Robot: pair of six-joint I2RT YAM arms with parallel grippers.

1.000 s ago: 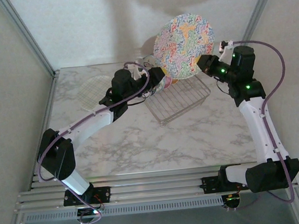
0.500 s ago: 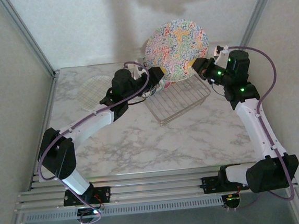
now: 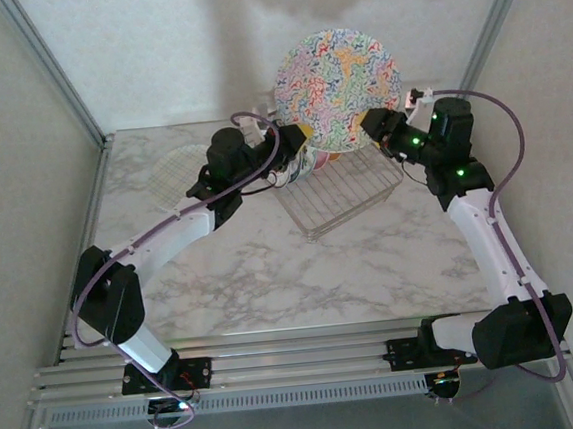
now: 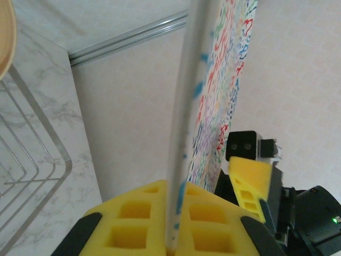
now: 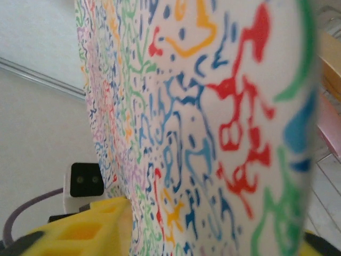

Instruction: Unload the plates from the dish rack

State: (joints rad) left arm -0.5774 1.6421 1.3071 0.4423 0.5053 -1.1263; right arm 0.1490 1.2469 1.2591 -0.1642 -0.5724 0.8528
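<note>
speckled plate [image 3: 338,84] is held upright at upper centre, clear of the dish rack [image 3: 343,191], rim clamped by left gripper [image 4: 171,216], right gripper [image 3: 371,127] opening, so probably a handover

Standing on edge over the far end of the rack [image 3: 350,197], face toward the top camera: a big round speckled plate [image 3: 338,88], squiggled red, blue, green and orange on white, being pinched at its left rim. Lying slantwise mid-table: the silver wire rack, low-sided. Leaning above the rack's wires in the left wrist view: a yellow plate [image 4: 4,37]. Resting flat, well left of the rack: a pale plate [image 3: 174,172].
</note>
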